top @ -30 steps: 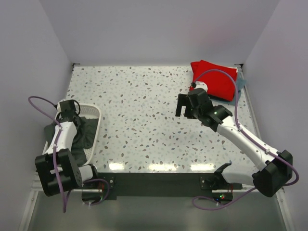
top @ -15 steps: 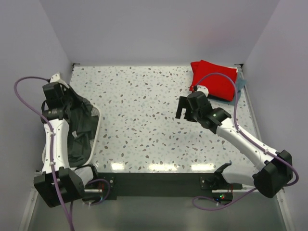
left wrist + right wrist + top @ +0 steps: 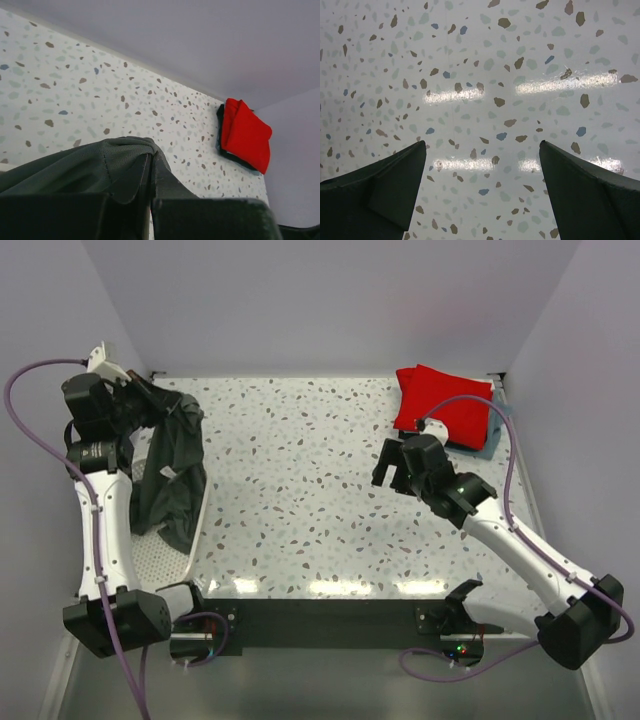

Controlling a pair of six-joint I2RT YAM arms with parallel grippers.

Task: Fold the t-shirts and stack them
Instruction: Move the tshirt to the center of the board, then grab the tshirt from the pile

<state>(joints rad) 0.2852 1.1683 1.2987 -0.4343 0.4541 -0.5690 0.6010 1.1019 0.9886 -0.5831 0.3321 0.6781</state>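
My left fingers [image 3: 150, 400] are clenched on a bunched edge of the dark grey t-shirt [image 3: 176, 465], raised high over the far-left corner of the bench [image 3: 300, 470]. I take it I hold it this high so the cloth can hang free of the white basket [image 3: 204, 506] and drop out of its crumple before I lay it flat. In my left wrist view the fabric gathers into a tight ridge right where the two pads meet, so the grip is on a fold and not a single layer. I cannot tell whether it is collar, hem or sleeve. The shirt hangs as a long, narrow drape. Its long axis runs from my pinch at the far end down toward the near edge, and its lower end trails on or just above the basket rim. My right fingers [image 3: 386, 464] are spread wide and hold nothing. They hover over bare bench right of centre, pointing down and toward the left, and I judge they are placed to catch a loose corner. The red t-shirt [image 3: 445, 405] sits folded in the far-right corner on top of the light blue-grey t-shirt [image 3: 497, 428], well apart from my left hand.
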